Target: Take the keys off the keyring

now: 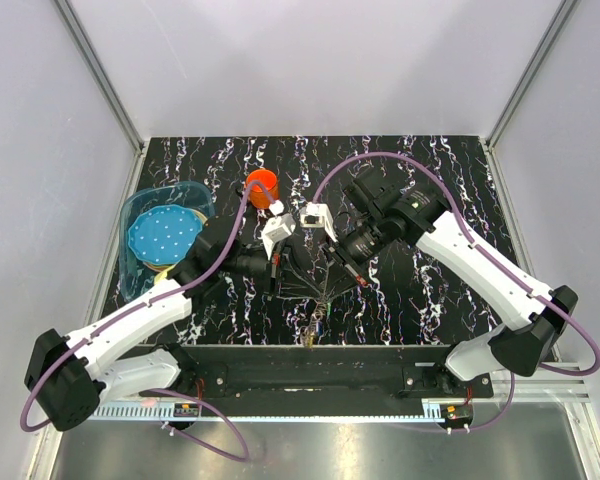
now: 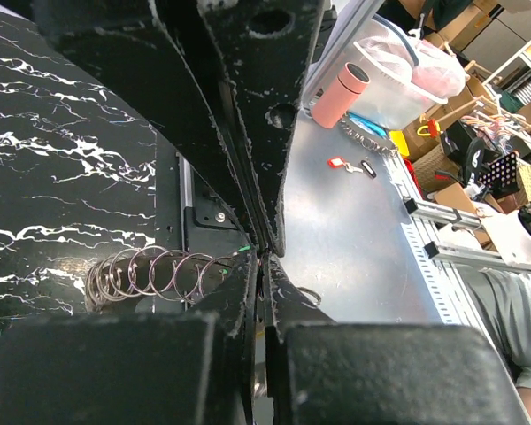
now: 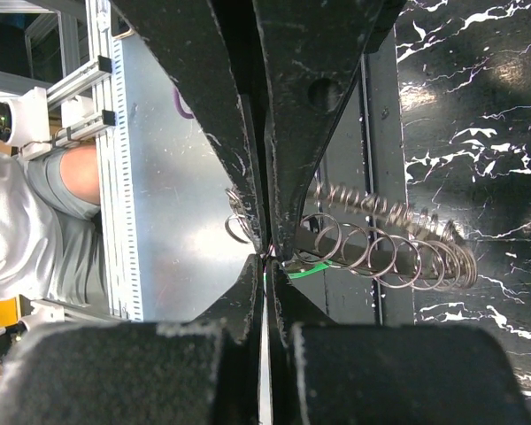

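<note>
Keyring [image 3: 380, 211]: a springy coil of spiral wire, hanging from where the two grippers' tips meet at the 6 o'clock edge of the desk [image 1: 430, 180].
Left hand [image 2: 264, 257]: jaws pressed together on one end of the coil.
Right hand [image 3: 265, 257]: likewise clamped on the coil (no gap shows between its fingers).
Long axis: from the left pinch the coil runs toward 9 o'clock in its wrist view; from the right pinch, toward 3 o'clock.
Keys: not clearly seen; a green sliver [image 3: 303, 268] at the right pinch may be one.
Nearer arm: neither, since both grip already; the next move probably means working along that axis.
</note>
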`<state>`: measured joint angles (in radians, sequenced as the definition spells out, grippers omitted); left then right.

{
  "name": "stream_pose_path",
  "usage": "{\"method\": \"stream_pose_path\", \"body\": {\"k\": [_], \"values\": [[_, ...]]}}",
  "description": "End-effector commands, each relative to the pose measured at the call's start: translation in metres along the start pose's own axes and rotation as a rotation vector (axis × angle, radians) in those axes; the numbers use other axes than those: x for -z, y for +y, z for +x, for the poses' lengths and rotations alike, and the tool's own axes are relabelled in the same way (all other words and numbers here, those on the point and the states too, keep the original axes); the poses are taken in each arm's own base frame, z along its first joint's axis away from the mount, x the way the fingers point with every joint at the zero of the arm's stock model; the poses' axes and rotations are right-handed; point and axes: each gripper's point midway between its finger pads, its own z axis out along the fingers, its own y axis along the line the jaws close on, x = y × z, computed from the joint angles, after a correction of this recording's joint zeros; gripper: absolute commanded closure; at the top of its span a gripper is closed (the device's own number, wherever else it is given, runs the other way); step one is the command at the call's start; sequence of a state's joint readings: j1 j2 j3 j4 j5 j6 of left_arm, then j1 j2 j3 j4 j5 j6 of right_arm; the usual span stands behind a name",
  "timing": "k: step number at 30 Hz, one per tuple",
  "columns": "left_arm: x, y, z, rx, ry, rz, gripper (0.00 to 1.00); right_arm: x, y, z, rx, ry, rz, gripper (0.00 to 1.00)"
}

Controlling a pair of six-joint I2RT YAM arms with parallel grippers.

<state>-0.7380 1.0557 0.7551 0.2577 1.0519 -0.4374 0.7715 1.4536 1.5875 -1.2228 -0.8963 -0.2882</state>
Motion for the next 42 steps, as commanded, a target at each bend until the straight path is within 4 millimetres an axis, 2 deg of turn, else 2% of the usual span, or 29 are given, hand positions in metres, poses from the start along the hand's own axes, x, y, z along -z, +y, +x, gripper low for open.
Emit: {"method": "stream_pose_path", "body": {"k": [1, 4, 8, 11, 12, 13, 14, 15, 17, 18, 20, 21, 22, 23, 24, 25, 26, 27, 28, 33, 36, 41, 42], "values": [[-0.002, -0.008, -0.025, -0.085, -0.048, 0.033, 1.0, 0.001, 0.011, -0.008, 0.048, -0.039, -0.028, 1.0], [-0.001, -0.009, -0.026, -0.093, -0.055, 0.026, 1.0, 0.001, 0.004, -0.013, 0.048, -0.054, 0.015, 1.0], [0.003, -0.005, -0.028, -0.124, -0.091, -0.027, 1.0, 0.006, -0.006, -0.024, 0.057, -0.097, 0.106, 0.94], [0.007, -0.004, -0.033, -0.15, -0.149, -0.075, 1.0, 0.015, -0.013, -0.037, 0.082, -0.153, 0.193, 0.75], [0.009, 0.001, -0.042, -0.169, -0.198, -0.118, 1.0, 0.022, -0.019, -0.039, 0.085, -0.177, 0.257, 0.71], [0.011, 0.0, -0.046, -0.178, -0.227, -0.13, 1.0, 0.025, -0.019, -0.045, 0.107, -0.21, 0.274, 0.68], [0.013, 0.001, -0.04, -0.147, -0.254, -0.134, 1.0, 0.027, -0.018, -0.047, 0.123, -0.226, 0.283, 0.66], [0.016, -0.004, -0.055, -0.2, -0.331, -0.133, 1.0, 0.032, -0.014, -0.046, 0.144, -0.251, 0.299, 0.64], [0.019, -0.003, -0.053, -0.189, -0.375, -0.137, 1.0, 0.04, -0.011, -0.056, 0.179, -0.313, 0.324, 0.6], [0.022, -0.004, -0.062, -0.216, -0.421, -0.145, 1.0, 0.049, -0.009, -0.059, 0.197, -0.35, 0.364, 0.59], [0.024, -0.002, -0.059, -0.213, -0.45, -0.152, 1.0, 0.06, -0.007, -0.072, 0.226, -0.43, 0.41, 0.53], [0.029, -0.012, -0.07, -0.267, -0.516, -0.133, 1.0, 0.067, -0.008, -0.071, 0.232, -0.465, 0.448, 0.52], [0.032, -0.015, -0.073, -0.28, -0.551, -0.125, 1.0, 0.074, -0.004, -0.083, 0.261, -0.534, 0.463, 0.51], [0.035, -0.016, -0.072, -0.27, -0.58, -0.123, 1.0, 0.078, -0.004, -0.086, 0.272, -0.575, 0.478, 0.51], [0.041, -0.022, -0.082, -0.302, -0.643, -0.123, 1.0, 0.08, -0.007, -0.078, 0.27, -0.611, 0.502, 0.51], [0.045, -0.025, -0.086, -0.312, -0.674, -0.124, 1.0, 0.085, -0.002, -0.091, 0.316, -0.696, 0.495, 0.51], [0.048, -0.025, -0.087, -0.307, -0.699, -0.13, 1.0, 0.084, -0.001, -0.09, 0.307, -0.732, 0.48, 0.52], [0.054, -0.028, -0.095, -0.325, -0.748, -0.14, 1.0, 0.076, -0.006, -0.078, 0.298, -0.737, 0.466, 0.52], [0.057, -0.031, -0.098, -0.337, -0.77, -0.14, 1.0, 0.077, -0.002, -0.083, 0.303, -0.785, 0.45, 0.52], [0.074, -0.042, -0.113, -0.372, -0.898, -0.141, 1.0, 0.066, -0.007, -0.071, 0.282, -0.832, 0.409, 0.52], [0.079, -0.048, -0.122, -0.391, -0.944, -0.132, 1.0, 0.059, 0.003, -0.075, 0.276, -0.884, 0.31, 0.55], [0.084, -0.057, -0.133, -0.426, -0.994, -0.106, 1.0, 0.049, 0.008, -0.084, 0.261, -0.917, 0.205, 0.56], [0.084, -0.053, -0.134, -0.423, -1.001, -0.113, 1.0, 0.046, 0.008, -0.089, 0.247, -0.932, 0.172, 0.57]]}}
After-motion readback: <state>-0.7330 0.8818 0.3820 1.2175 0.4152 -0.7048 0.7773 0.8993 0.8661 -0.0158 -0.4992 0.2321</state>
